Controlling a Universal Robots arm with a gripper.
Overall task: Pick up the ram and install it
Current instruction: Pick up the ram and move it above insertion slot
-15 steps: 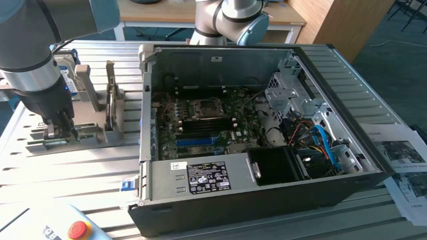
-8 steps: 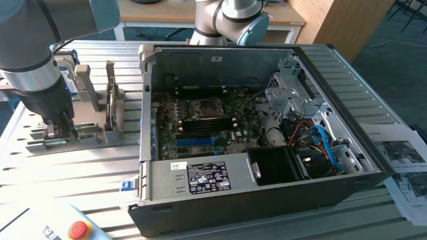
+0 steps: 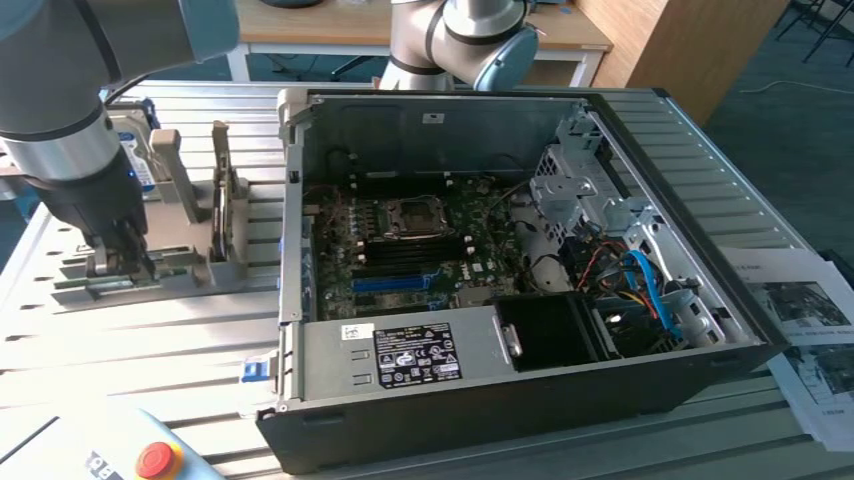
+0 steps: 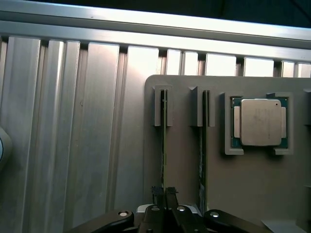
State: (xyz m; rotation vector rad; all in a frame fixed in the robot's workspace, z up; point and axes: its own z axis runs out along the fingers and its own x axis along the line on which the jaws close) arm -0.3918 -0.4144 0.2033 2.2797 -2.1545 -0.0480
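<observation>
Grey plastic holder (image 4: 182,160) carries the ram (image 4: 163,141) edge-on in a narrow slot. My claw (image 4: 165,193) is pinched onto that thin green edge, fingers pressed close on either side. A second stick (image 4: 202,145) stands in the neighbouring slot, parallel and just beside mine, so sideways room is slight. Short end posts flank my stick's far end. Beyond the second stick the square silver processor (image 4: 261,122) lies flat in its own recess, apart from both sticks. On the other side of my stick the holder ends and the bare ribbed aluminium table (image 4: 73,121) runs open.

In the exterior view my claw (image 3: 114,262) is down at the holder (image 3: 180,275), at nine o'clock from the open computer case (image 3: 534,400). An upright grey stand (image 3: 220,190) rises between me and the case's tall near wall. Inside the case, blue slots (image 3: 394,283) lie on the motherboard. A red button (image 3: 160,459) sits at seven o'clock from the case, and papers (image 3: 801,330) at three o'clock.
</observation>
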